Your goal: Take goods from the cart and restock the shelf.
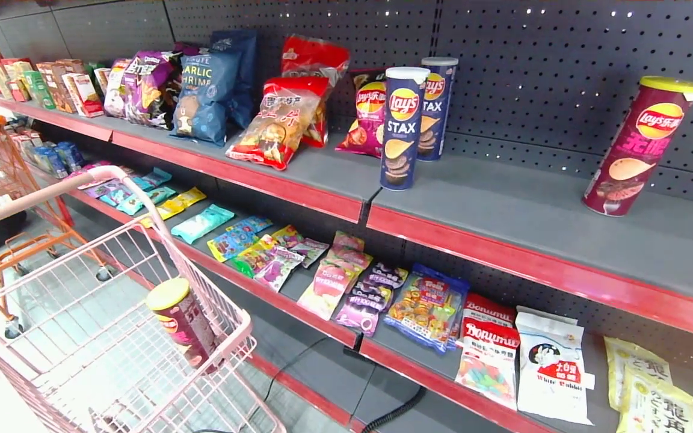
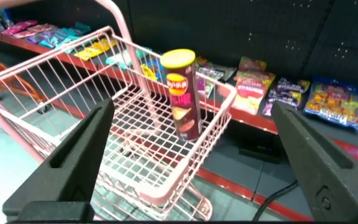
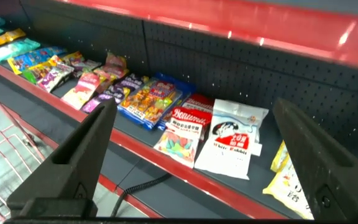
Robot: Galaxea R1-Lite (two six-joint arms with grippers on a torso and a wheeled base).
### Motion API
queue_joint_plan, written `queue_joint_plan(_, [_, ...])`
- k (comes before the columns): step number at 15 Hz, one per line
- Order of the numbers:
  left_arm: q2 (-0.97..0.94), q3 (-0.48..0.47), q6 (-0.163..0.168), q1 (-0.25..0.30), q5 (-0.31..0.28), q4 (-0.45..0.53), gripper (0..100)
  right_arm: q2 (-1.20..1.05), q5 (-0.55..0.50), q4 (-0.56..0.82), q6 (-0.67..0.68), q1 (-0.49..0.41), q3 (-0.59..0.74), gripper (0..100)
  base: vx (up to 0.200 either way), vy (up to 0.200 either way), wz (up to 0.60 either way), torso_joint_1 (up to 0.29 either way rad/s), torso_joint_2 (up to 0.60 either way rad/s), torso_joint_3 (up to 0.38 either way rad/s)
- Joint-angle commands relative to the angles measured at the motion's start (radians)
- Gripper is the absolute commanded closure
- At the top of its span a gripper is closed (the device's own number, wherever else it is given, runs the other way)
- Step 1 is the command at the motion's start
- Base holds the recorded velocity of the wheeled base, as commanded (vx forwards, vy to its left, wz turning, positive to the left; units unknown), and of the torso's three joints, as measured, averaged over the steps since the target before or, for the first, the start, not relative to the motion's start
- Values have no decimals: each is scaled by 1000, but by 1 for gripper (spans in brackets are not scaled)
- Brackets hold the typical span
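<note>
Pink cart [image 1: 52, 191], one can to put up.
Your dark red can [image 1: 181, 322] with the yellow lid stands in the cart's corner next to the shelf. It rests against the wire wall, which likely stops it from tipping. Its twin [image 1: 641, 147] stands at the right end of the top shelf [image 1: 503, 210], so that looks like its home. Your left gripper [image 2: 191, 107] hangs over the cart, wide open and empty. Your right gripper [image 3: 194, 106] is wide and empty too, by the lower shelf [image 3: 216, 183].

grey shelf [image 1: 503, 204], chip cans [image 1: 402, 129], snack bags [image 1: 205, 96]
</note>
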Motion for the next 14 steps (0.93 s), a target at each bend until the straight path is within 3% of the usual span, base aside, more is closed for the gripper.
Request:
queue_joint_plan(1, [0, 1, 0, 0, 0, 0, 0, 1, 0, 2, 0, 0, 0, 0, 0, 0, 0, -203, 540, 344])
queue_joint_plan(6, [0, 1, 0, 0, 0, 0, 0, 1, 0, 2, 0, 0, 0, 0, 0, 0, 0, -181, 510, 331])
queue_joint_plan(10, [0, 0, -5, 0, 0, 0, 0, 1, 0, 0, 0, 0, 0, 0, 0, 0, 0, -34, 108, 71])
queue_joint_plan(13, [0, 0, 47, 1, -6, -8, 0, 1, 0, 2, 0, 0, 0, 0, 0, 0, 0, 0, 0, 0])
queue_joint_plan(14, [0, 1, 46, 1, -8, -9, 0, 1, 0, 0, 0, 0, 0, 0, 0, 0, 0, 0, 0, 0])
